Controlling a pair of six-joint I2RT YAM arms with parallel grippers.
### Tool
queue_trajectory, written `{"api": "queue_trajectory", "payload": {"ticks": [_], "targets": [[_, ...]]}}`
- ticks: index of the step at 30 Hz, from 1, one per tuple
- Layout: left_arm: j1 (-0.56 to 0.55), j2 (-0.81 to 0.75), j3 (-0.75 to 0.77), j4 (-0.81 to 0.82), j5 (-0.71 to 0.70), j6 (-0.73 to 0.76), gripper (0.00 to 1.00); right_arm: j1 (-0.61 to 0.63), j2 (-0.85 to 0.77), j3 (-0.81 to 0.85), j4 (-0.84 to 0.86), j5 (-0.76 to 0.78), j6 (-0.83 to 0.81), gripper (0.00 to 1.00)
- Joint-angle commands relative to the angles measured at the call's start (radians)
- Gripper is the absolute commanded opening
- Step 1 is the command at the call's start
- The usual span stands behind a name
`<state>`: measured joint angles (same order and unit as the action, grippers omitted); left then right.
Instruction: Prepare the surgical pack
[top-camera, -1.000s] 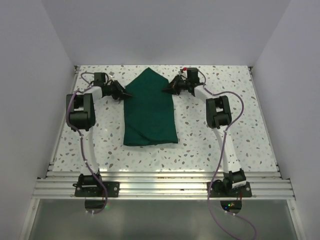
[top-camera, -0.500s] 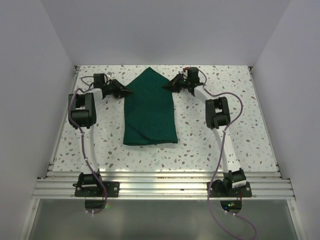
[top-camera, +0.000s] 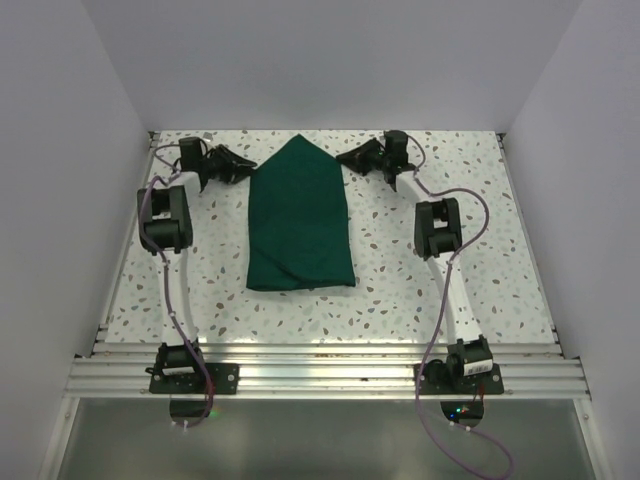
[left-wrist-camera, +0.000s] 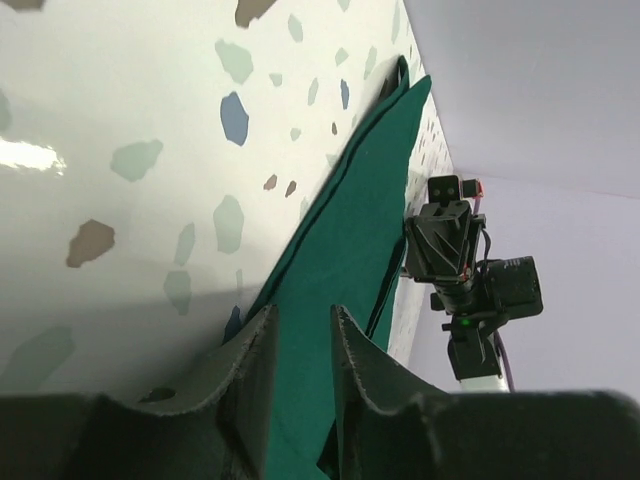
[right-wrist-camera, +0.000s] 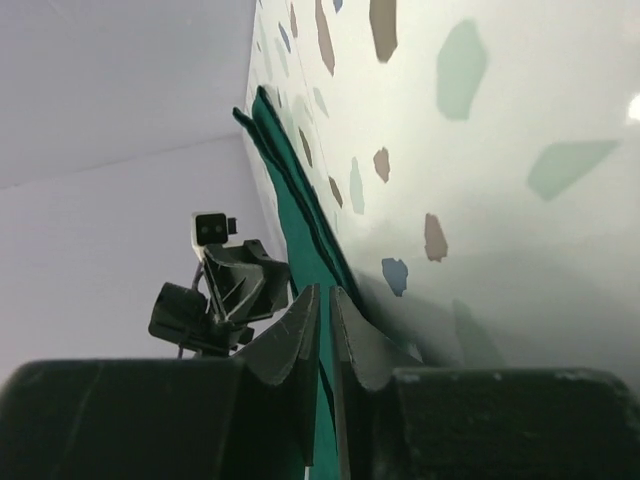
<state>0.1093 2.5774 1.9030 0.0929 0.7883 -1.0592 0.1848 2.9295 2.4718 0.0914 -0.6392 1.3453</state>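
Note:
The surgical pack (top-camera: 300, 220) is a dark green cloth bundle, folded long with a pointed far end, lying flat mid-table. Its contents are hidden inside. My left gripper (top-camera: 246, 162) hovers just off the pack's upper left edge, open, with nothing between its fingers. In the left wrist view the green cloth (left-wrist-camera: 350, 230) runs away past the gripper (left-wrist-camera: 303, 312). My right gripper (top-camera: 343, 158) sits just off the upper right edge, with only a thin slit between its jaws and nothing held. The right wrist view shows the cloth's edge (right-wrist-camera: 300, 230) beyond the gripper (right-wrist-camera: 325, 290).
The speckled tabletop (top-camera: 420, 290) surrounds the pack, with white walls close on three sides. An aluminium rail (top-camera: 320, 375) at the near edge carries both arm bases. Each wrist camera sees the opposite gripper across the cloth.
Both grippers have drawn back outward and toward the far wall, off the pack's upper edges. The left jaws have widened. The cloth lies still.

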Motion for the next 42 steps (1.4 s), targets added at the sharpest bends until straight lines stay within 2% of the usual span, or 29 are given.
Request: {"api": "queue_trajectory", "payload": {"ticks": [1, 4, 7, 9, 10, 14, 16, 19, 20, 24, 27, 31, 37, 42], "targets": [[0.032, -0.022, 0.048, -0.015, -0.004, 0.045, 0.33, -0.031, -0.024, -0.004, -0.025, 0.027, -0.037, 0.13], [0.035, -0.101, 0.042, -0.140, -0.020, 0.161, 0.34, -0.045, -0.084, -0.023, -0.073, -0.007, -0.098, 0.17], [0.032, -0.201, 0.031, -0.353, -0.133, 0.308, 0.33, -0.051, -0.182, -0.080, -0.201, -0.048, -0.213, 0.20], [0.030, -0.303, -0.045, -0.412, -0.159, 0.367, 0.33, -0.050, -0.234, -0.131, -0.264, -0.071, -0.291, 0.21], [0.032, -0.336, -0.079, -0.421, -0.165, 0.410, 0.33, -0.051, -0.301, -0.152, -0.295, -0.082, -0.372, 0.22], [0.026, -0.479, -0.224, -0.481, -0.149, 0.490, 0.33, -0.050, -0.484, -0.376, -0.378, -0.096, -0.517, 0.26], [0.026, -0.508, -0.258, -0.498, -0.139, 0.527, 0.33, -0.050, -0.529, -0.433, -0.412, -0.108, -0.590, 0.26], [0.024, -0.542, -0.323, -0.487, -0.104, 0.545, 0.33, -0.041, -0.604, -0.565, -0.360, -0.181, -0.579, 0.25], [0.021, -0.539, -0.353, -0.464, -0.065, 0.542, 0.32, -0.035, -0.613, -0.606, -0.313, -0.216, -0.571, 0.25], [-0.005, -0.508, -0.413, -0.389, 0.026, 0.496, 0.28, 0.010, -0.581, -0.619, -0.305, -0.277, -0.565, 0.21], [-0.040, -0.493, -0.435, -0.375, 0.022, 0.495, 0.25, 0.027, -0.558, -0.643, -0.282, -0.300, -0.554, 0.17], [-0.054, -0.485, -0.495, -0.338, -0.023, 0.469, 0.24, 0.027, -0.534, -0.674, -0.251, -0.281, -0.555, 0.16], [-0.048, -0.405, -0.476, -0.320, -0.052, 0.430, 0.20, 0.027, -0.437, -0.591, -0.340, -0.238, -0.595, 0.13], [-0.046, -0.329, -0.456, -0.375, -0.055, 0.426, 0.18, 0.027, -0.418, -0.611, -0.397, -0.215, -0.640, 0.11]]}}
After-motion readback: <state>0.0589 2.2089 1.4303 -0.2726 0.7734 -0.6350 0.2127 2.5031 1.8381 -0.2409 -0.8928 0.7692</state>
